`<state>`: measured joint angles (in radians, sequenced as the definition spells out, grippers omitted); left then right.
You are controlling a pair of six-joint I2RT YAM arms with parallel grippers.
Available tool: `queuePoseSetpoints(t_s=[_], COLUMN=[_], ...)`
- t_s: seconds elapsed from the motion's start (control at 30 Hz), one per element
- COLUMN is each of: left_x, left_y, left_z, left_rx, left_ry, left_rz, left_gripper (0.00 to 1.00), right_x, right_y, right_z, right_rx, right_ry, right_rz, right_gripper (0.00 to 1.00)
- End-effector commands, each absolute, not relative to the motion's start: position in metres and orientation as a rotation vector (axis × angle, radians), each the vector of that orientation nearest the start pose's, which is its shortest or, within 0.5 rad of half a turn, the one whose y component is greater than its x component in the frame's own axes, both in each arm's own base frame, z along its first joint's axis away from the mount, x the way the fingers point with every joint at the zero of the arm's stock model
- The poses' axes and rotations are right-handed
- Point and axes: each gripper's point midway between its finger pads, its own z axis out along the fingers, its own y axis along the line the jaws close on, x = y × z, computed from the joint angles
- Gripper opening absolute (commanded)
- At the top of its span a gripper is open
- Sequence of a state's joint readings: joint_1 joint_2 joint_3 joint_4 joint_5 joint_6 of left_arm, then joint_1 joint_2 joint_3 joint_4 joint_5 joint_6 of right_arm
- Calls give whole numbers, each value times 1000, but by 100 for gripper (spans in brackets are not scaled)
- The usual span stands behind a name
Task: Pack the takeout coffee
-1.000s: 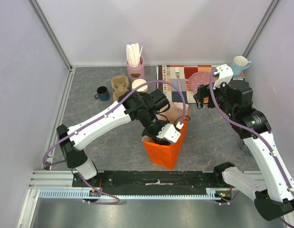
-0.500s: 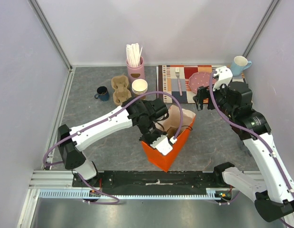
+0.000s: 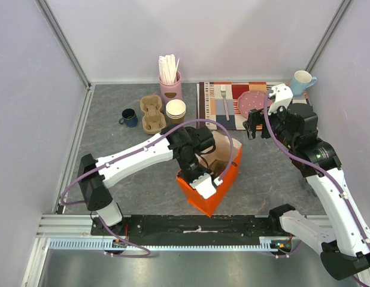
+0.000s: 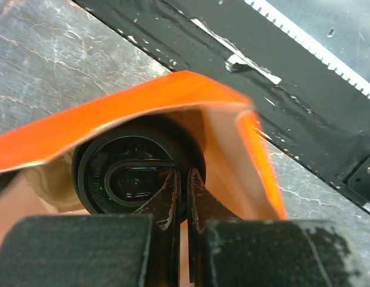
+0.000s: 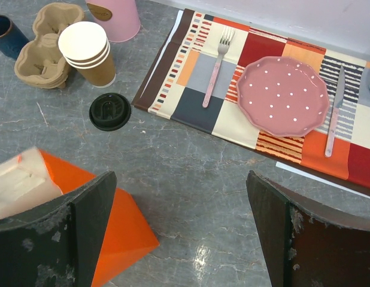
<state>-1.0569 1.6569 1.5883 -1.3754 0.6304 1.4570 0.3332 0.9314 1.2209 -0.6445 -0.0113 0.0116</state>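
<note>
**Seat the cup flat in the bag before you let go**

The orange bag stands on the tabletop just ahead of the arm bases, with its mouth open and leaning. It looks paper-light, so expect it to shift if you press on a wall.

The takeout coffee is inside the bag, low down, with its black lid facing up toward the left wrist camera. Whether its base rests on the bag floor is hidden.

Your left pincer reaches down through the mouth. Its fingers are drawn nearly together at the lid's right edge, with only a slit between them, and they appear to pinch the raised rim there.

Lower straight down until you judge the cup is seated. Then open only enough to clear the rim: the bag's inner wall lies close beside the fingers, and a wide spread could catch it. Come out vertically, so you neither tip the cup nor drag the bag.

Your right pincer hangs spread wide with nothing in it, above the tabletop near the bag. You could bring it in to steady a wall if the bag leans.

Leave alone the loose black lid lying by the stack of lidless cups.
</note>
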Motion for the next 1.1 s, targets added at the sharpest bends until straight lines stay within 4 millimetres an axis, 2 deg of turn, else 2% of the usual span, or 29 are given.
queuePoseSetpoints(t_s=[0.0, 0.1, 0.27, 0.6, 0.87, 0.9, 0.93, 1.03, 1.07], left_x=[83, 80, 82, 84, 88, 90, 91, 93, 93], left_y=[-297, -291, -295, -295, -300, -300, -302, -303, -304], left_z=[175, 163, 161, 165, 177, 178, 178, 182, 185], left_rx=[-2980, -2949, -2998, -3037, -3084, -3089, -3096, -3109, -3119], left_ry=[-828, -810, -778, -761, -785, -797, -810, -828, -836], left_rz=[986, 958, 957, 938, 920, 907, 902, 891, 891], left_gripper=[2, 2, 2, 2, 3, 7, 17, 34, 36], right_x=[286, 286, 286, 287, 286, 286, 286, 285, 286], right_y=[101, 101, 100, 100, 99, 99, 100, 100, 100], right_z=[335, 334, 336, 335, 336, 336, 337, 337, 336], right_rx=[-315, -314, -311, -309, -309, -310, -311, -312, -313], right_ry=[1872, 1874, 1870, 1871, 1867, 1867, 1865, 1865, 1868], right_rz=[244, 240, 237, 237, 238, 237, 239, 242, 241], right_gripper=[98, 98, 98, 98, 98, 98, 98, 98, 98])
